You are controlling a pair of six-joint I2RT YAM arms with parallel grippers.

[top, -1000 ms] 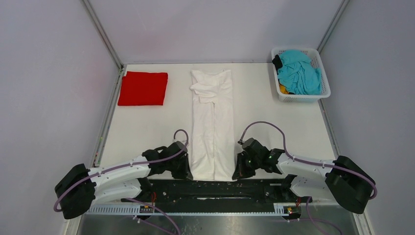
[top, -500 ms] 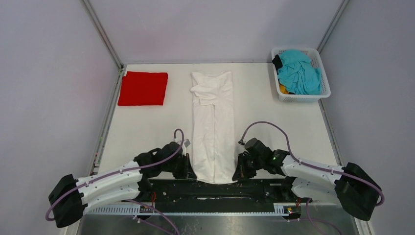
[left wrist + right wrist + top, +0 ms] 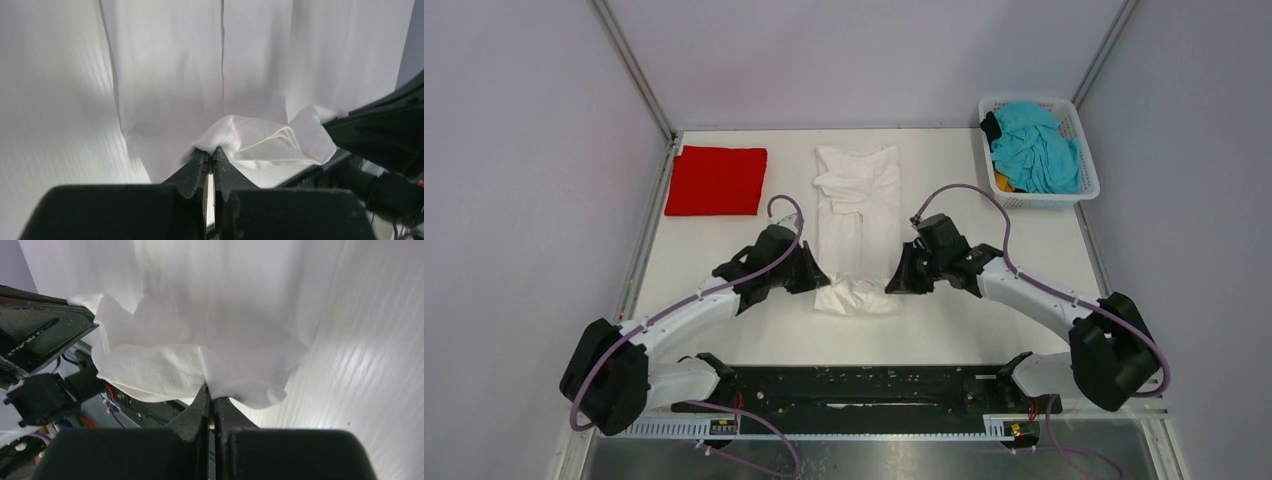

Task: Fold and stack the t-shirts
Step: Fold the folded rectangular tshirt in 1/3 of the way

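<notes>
The white t-shirt [image 3: 856,205] lies as a long narrow strip down the middle of the table, its near end lifted and doubled back. My left gripper [image 3: 816,283] is shut on the shirt's near left corner [image 3: 235,132]. My right gripper [image 3: 892,283] is shut on the near right corner [image 3: 200,365]. Both hold the hem above the shirt's middle. A folded red t-shirt [image 3: 716,180] lies at the far left. Teal [image 3: 1036,148], orange and dark shirts sit in the basket.
A white plastic basket [image 3: 1085,170] stands at the far right corner. Grey walls enclose the table on three sides. A black rail [image 3: 864,385] runs along the near edge between the arm bases.
Both grippers have lifted the white shirt's near hem from the table's front edge and carried it away from the bases, so the strip now looks shorter.
</notes>
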